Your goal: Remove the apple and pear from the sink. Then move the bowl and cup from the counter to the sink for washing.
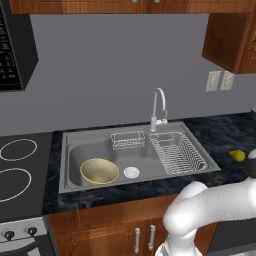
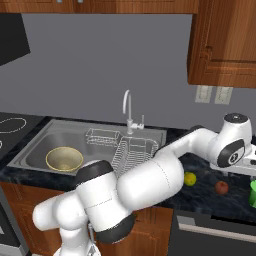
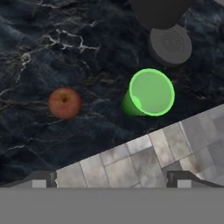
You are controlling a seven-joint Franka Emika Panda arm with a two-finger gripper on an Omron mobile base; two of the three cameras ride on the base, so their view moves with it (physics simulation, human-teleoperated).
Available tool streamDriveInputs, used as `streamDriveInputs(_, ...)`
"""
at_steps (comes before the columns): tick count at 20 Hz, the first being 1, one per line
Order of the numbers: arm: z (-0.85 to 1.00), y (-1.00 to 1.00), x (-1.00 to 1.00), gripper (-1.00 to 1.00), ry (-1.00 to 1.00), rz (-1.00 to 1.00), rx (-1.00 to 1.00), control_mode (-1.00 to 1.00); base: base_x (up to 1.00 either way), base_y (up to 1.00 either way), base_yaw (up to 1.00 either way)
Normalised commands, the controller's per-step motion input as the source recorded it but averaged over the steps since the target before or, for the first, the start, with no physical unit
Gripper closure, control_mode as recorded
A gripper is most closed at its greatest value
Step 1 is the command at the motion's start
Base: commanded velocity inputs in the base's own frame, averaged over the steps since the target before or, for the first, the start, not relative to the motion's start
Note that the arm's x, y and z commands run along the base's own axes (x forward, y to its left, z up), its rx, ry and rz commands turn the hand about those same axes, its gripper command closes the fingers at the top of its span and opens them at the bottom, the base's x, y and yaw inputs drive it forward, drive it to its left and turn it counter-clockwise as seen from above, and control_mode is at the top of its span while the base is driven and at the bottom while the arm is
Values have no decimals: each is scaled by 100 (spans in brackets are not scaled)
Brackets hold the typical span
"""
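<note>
The pale yellow-tan bowl (image 1: 99, 171) (image 2: 64, 158) lies in the left of the grey sink (image 1: 92, 145) (image 2: 42, 140). On the black speckled counter (image 2: 205, 200) to the right of the sink rest the yellow-green pear (image 1: 238, 155) (image 2: 189, 178) and the dark red apple (image 2: 221, 187) (image 3: 64, 103). The bright green cup (image 3: 148, 93) (image 2: 253, 192) stands upright close to the counter's front edge, right of the apple. My gripper (image 3: 113, 179) hangs above the counter edge, looking down on cup and apple. Its fingertips (image 3: 43, 178) stand wide open with nothing between them.
Two wire racks (image 1: 177, 152) sit in the sink's back and right part, under the curved chrome faucet (image 1: 159, 107). A stovetop (image 1: 17, 165) lies left of the sink. Tiled floor (image 3: 144, 162) shows past the counter edge. My arm's white links (image 2: 150, 180) cross above the right counter.
</note>
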Motion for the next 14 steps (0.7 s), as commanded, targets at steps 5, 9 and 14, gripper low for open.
streamDriveInputs(5, -13, -14, 10, -100, 7, 2, 0, -100, 0, 0, 0)
streamDriveInputs(9, -11, -8, 8, -100, 8, 2, 0, -100, 0, 0, 0)
streamDriveInputs(14, -11, -4, 2, -100, 5, 1, 2, -100, 0, 0, 0)
